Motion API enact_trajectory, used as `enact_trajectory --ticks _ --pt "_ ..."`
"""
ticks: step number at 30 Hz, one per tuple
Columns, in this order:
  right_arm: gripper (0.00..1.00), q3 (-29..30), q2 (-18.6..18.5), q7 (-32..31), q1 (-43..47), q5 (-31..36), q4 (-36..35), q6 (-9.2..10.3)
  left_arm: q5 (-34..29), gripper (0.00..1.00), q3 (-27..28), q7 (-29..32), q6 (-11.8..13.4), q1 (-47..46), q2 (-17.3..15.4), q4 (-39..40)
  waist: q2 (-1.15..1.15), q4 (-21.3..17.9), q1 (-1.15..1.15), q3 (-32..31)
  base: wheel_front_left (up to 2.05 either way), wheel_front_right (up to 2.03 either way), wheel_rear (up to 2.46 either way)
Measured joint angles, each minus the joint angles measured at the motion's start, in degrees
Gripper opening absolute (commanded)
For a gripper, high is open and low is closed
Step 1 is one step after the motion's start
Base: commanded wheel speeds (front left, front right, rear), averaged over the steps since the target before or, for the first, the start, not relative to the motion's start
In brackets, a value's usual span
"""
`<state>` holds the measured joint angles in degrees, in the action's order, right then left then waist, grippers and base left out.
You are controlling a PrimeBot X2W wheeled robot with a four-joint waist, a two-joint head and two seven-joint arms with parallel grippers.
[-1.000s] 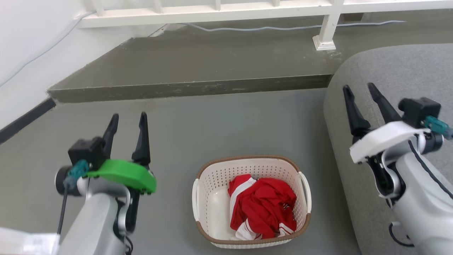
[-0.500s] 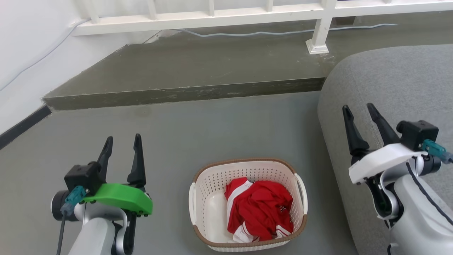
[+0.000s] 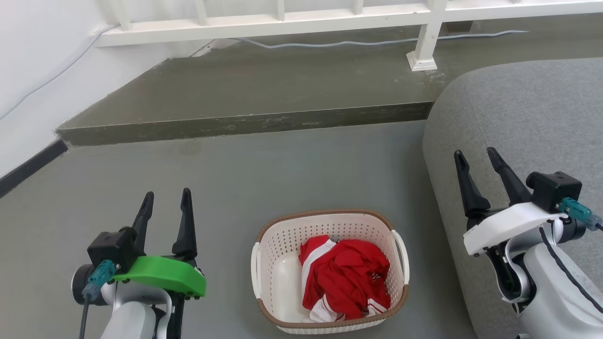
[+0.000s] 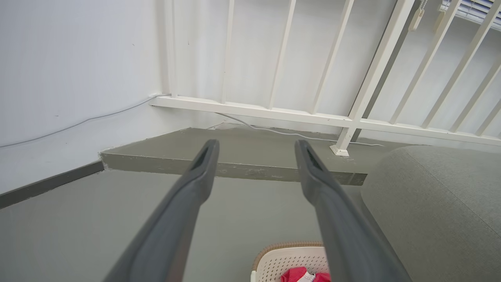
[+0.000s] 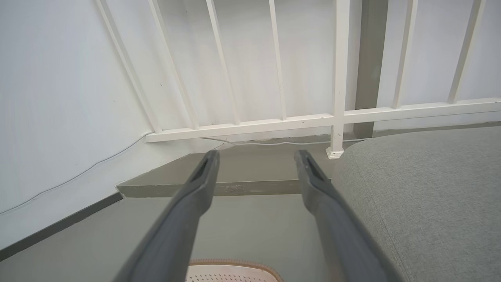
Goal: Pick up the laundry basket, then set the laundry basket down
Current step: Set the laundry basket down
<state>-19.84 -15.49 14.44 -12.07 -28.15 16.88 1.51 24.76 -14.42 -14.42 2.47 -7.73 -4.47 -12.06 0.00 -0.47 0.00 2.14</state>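
Grey floor [image 3: 282,160], one laundry basket [image 3: 325,213], one garment [image 3: 348,278]; left claw [image 3: 168,191], right claw [image 3: 473,150], both spread

Bare gray floor [image 3: 282,165] lies free on the left and far sides of the laundry basket [image 3: 325,214], as far as the raised concrete step [image 3: 245,121] under the white railing [image 3: 282,20]. A white wall [image 3: 28,70] closes the far left. On the right, the gray sofa [image 3: 518,108] bulges near the basket's right handle [image 3: 404,261], leaving a narrow strip of floor. Inside the basket, a red garment [image 3: 348,278] fills the right half; the left half is bare.
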Motion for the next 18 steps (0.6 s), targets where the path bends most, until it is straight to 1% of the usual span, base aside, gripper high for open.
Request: enact_trajectory --ticks 7,9,15,18 --pt "1.00 1.0 0.5 0.0 0.8 0.5 -0.4 -0.51 -1.1 1.00 0.9 0.0 -0.5 0.8 0.4 0.0 0.00 0.0 0.00 0.1 0.00 0.00 0.00" --pt "1.00 1.3 0.8 0.0 1.1 1.0 -0.5 -0.99 -1.3 1.00 1.2 0.0 -0.8 0.8 0.5 0.0 0.00 0.0 0.00 0.1 0.00 0.00 0.00" --pt "1.00 2.1 1.2 0.0 1.2 1.5 -0.6 -1.01 -1.9 1.00 1.6 0.0 -1.0 1.1 0.8 0.1 0.00 0.0 0.00 0.0 0.00 0.00 0.00" --pt "1.00 2.4 1.3 0.0 1.4 1.6 -0.8 -1.52 -1.9 1.00 1.8 0.0 -1.4 1.2 1.0 0.2 0.00 0.1 0.00 0.0 0.00 0.00 0.00"
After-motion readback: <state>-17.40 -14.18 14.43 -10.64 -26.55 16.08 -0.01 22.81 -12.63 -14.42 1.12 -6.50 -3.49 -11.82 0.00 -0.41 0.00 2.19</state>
